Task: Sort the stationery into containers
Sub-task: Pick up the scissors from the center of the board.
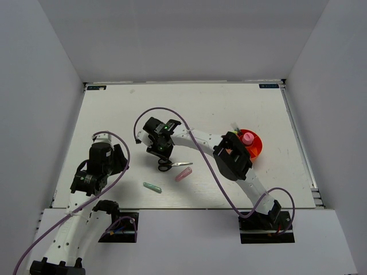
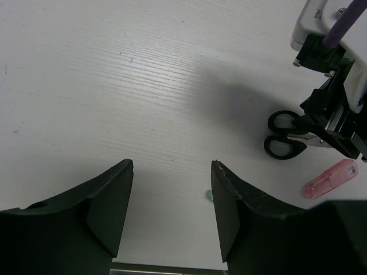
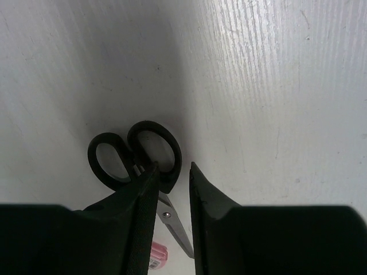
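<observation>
The right gripper (image 3: 174,169) stands with jaws parted astride the black-handled scissors (image 3: 131,154) lying on the table (image 3: 275,86) — their blades stick out past its fingers. The left gripper (image 2: 171,166) hangs with jaws wide apart, hiding all but a speck of the teal stick (image 1: 152,187). The right arm partly covers the orange bowl (image 1: 259,152).

Table (image 1: 114,114) — scissors (image 1: 166,166), pink stick (image 1: 183,174), teal stick (image 1: 152,187)

White table (image 1: 189,109), plain white walls (image 1: 189,40)
</observation>
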{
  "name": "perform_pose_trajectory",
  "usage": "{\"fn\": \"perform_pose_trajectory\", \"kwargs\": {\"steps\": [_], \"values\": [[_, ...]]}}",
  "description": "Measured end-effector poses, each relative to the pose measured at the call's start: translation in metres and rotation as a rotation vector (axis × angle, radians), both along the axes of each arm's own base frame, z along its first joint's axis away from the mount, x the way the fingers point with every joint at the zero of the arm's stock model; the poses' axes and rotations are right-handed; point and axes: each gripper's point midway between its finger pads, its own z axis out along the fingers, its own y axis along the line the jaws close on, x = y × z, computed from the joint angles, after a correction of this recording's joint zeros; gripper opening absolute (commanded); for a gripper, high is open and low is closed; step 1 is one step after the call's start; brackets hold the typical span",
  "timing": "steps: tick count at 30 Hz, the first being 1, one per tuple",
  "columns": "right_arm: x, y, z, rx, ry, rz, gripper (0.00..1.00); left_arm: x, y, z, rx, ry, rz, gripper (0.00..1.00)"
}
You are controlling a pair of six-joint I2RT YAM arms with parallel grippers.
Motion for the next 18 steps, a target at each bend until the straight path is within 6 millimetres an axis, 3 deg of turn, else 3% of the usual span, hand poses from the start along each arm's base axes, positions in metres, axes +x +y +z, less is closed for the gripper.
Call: {"fn": "perform_pose_trajectory", "kwargs": {"steps": [18], "values": [[0.002, -0.001, -0.011, -0.021, -0.005, -0.005, 0.34, 0.000, 0.000, 0.000, 0.000, 0.000, -0.002, 0.67]]}}
